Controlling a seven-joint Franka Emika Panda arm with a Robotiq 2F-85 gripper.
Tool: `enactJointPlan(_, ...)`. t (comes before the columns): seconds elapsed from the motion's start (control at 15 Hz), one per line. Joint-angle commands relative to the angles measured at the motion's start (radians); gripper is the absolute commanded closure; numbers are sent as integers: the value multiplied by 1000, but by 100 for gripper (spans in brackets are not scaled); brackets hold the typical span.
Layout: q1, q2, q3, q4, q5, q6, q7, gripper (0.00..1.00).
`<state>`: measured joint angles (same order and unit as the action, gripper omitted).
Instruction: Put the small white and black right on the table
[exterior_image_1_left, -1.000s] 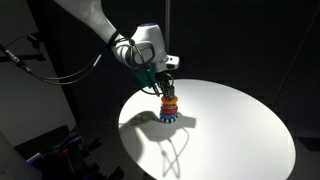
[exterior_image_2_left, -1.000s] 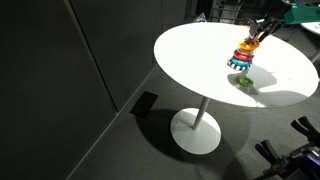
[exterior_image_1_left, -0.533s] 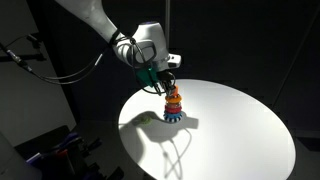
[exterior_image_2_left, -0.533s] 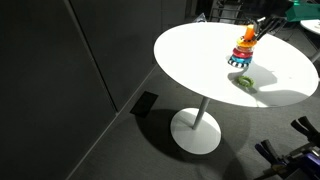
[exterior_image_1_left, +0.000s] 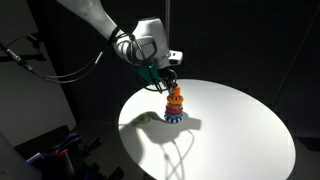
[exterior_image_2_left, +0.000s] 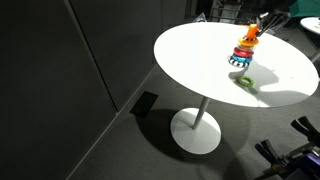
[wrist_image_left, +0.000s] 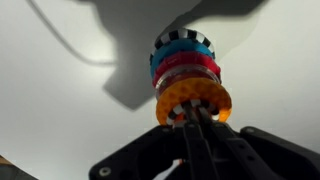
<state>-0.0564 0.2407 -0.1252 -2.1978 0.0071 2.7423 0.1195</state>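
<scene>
**First onlooker:** What stands on the large round white surface (exterior_image_1_left: 235, 135)?

**Second onlooker:** An upright stacked toy of coloured plastic rings (exterior_image_1_left: 174, 106), toward one side of the surface. The small black-and-white striped plastic ring (wrist_image_left: 184, 42) is part of it. In the wrist view it is the ring farthest from the camera, so lowest in the stack. Above it come a blue ring (wrist_image_left: 158, 62), a red ring (wrist_image_left: 187, 68) and an orange toothed ring (wrist_image_left: 193, 98).

**First onlooker:** How does the striped one look?

**Second onlooker:** Short dark and pale bars alternate all round its rim, rather like a cog.

**First onlooker:** How would it handle?

**Second onlooker:** My guess is light, stiff, hard plastic. It looks sturdy rather than fragile, but smooth enough to slip. I would pinch it across opposite sides of the outer rim, where the ridges offer some purchase. With rings resting above it, it looks awkward to reach.

**First onlooker:** And the robot?

**Second onlooker:** Its black gripper (wrist_image_left: 192, 118) hangs beside the orange post at the top of the stack. The fingers sit close together at the orange ring's centre. I cannot tell whether they pinch anything.
</scene>
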Motion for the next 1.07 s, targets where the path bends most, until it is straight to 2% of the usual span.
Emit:
enactJointPlan(0.0,-4,-22,-7,0,-12,-9,17,60)
enactJointPlan(0.47,-1,-7,-20,6,-27,-2,25,6)
enactJointPlan(0.53,-1,-5,-21,6,-28,-1,25,1)
enactJointPlan(1.0,0,8,-22,7,-37,14,20,0)
